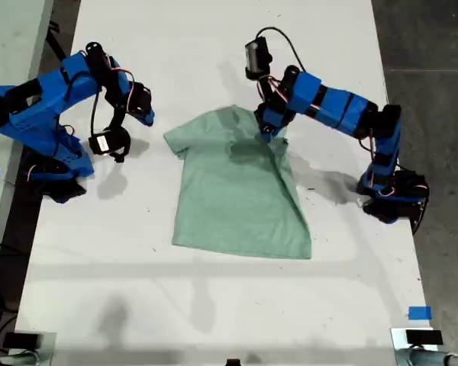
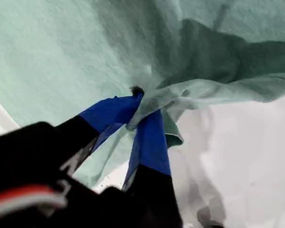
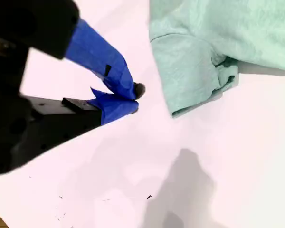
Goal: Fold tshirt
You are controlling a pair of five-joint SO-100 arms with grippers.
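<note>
my first gripper (image 2: 140, 111) pinches cloth; my second gripper (image 3: 130, 97) hovers (jaws together).

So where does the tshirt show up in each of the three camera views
Exterior view: the tshirt lies mid-table, one side folded in, between the two arms.
First wrist view: it fills the upper frame, a bunched fold pinched in my first gripper.
Second wrist view: only a sleeve and part of the body show, apart from my second gripper, which holds nothing.
Shared landmark: the white table, seen under the cloth in all three.
</note>
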